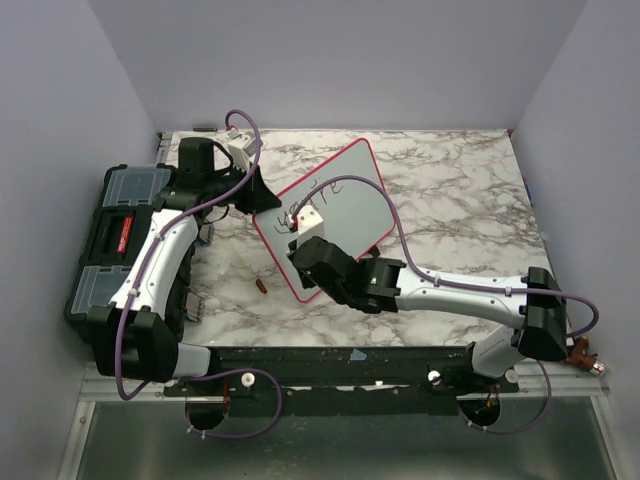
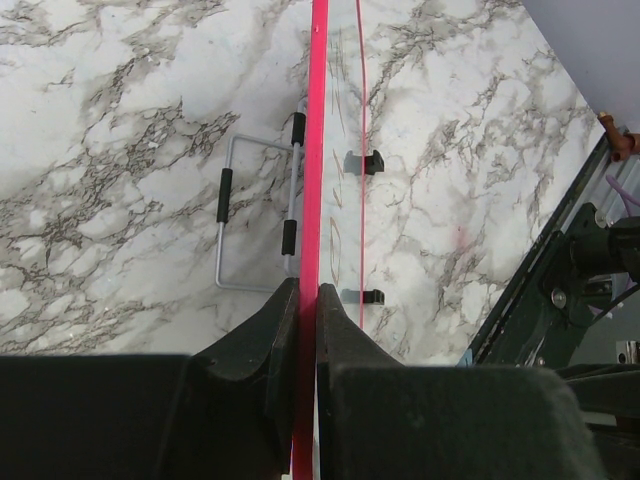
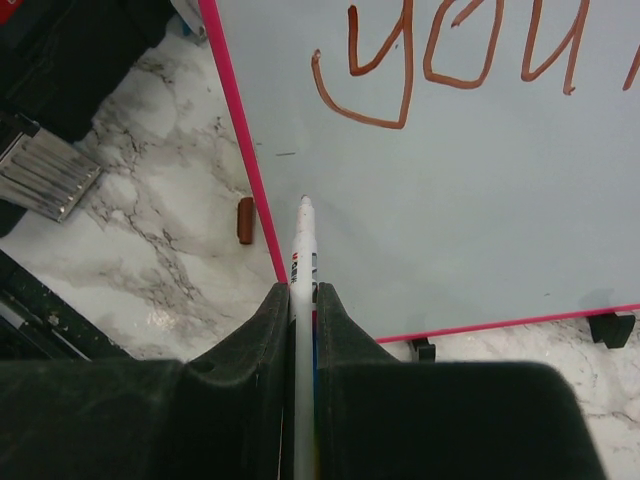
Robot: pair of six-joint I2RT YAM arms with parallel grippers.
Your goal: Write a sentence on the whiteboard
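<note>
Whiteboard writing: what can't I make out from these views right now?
- Right wrist: the top edge cuts off the writing on the whiteboard; only "you" reads.
- Top: writing too small; the right arm covers the board's lower part.
- Left wrist: board edge-on in the left end effector, face too slanted to read.
- Right wrist: whether the marker tip in the right end effector touches the board.

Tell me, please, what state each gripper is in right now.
Left gripper: closed on the edge of the whiteboard.
Right gripper: closed on a marker.
</note>
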